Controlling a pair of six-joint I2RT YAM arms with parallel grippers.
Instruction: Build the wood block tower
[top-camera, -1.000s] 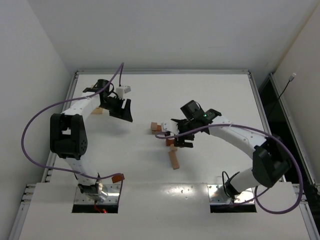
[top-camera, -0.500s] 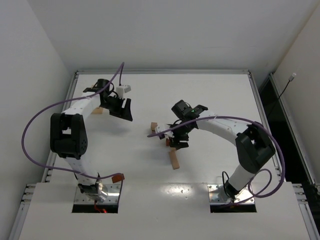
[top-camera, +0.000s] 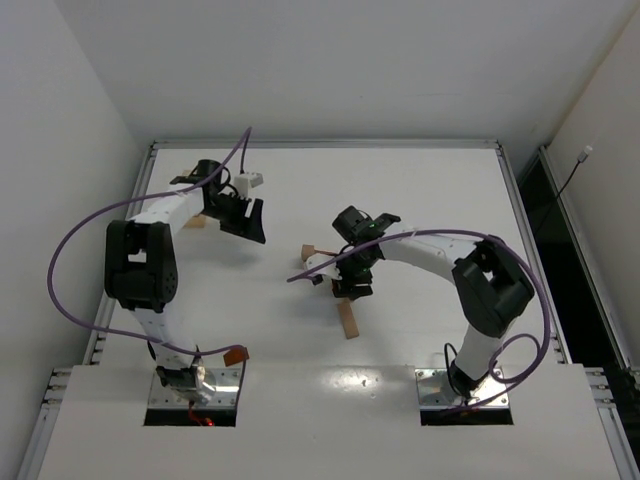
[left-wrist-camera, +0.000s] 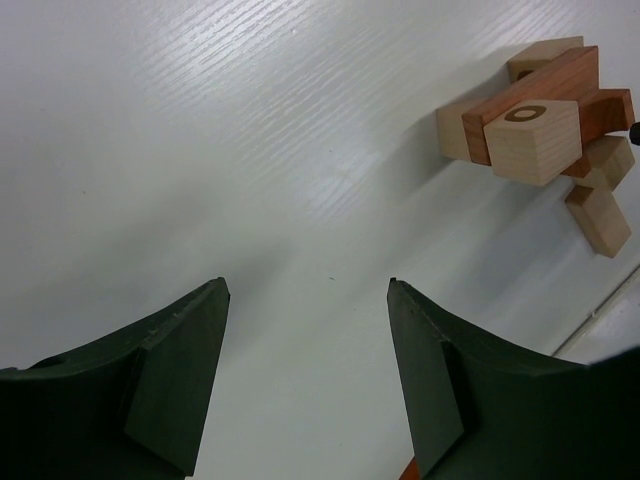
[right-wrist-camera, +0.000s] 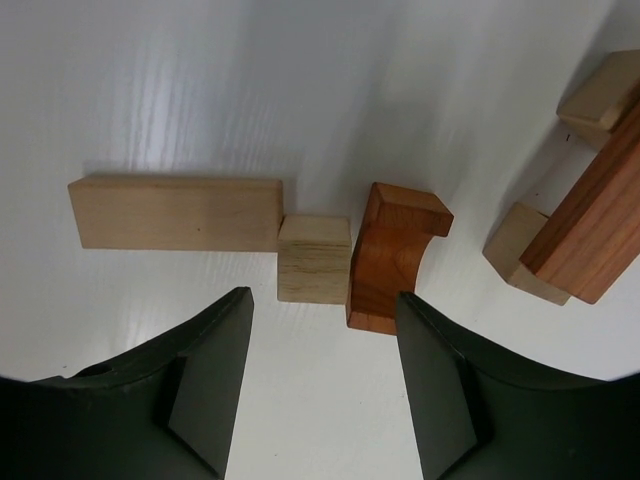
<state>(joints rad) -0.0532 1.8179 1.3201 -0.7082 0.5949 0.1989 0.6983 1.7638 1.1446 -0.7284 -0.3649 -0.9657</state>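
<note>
My right pincer (right-wrist-camera: 322, 308), jaws apart, hovered over the pale cube (right-wrist-camera: 314, 258) and reddish curved block (right-wrist-camera: 395, 255) lying side by side; closing could have pinched both and skewed either.

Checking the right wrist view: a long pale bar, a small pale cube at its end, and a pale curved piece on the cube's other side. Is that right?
Not quite. The curved piece is reddish-brown, not pale. The right wrist view shows it beside the small pale cube, with the long pale bar on the cube's other side.

The right claw (top-camera: 352, 278) has swung leftward over the loose blocks (right-wrist-camera: 314, 258), its jaws narrowing.
</note>
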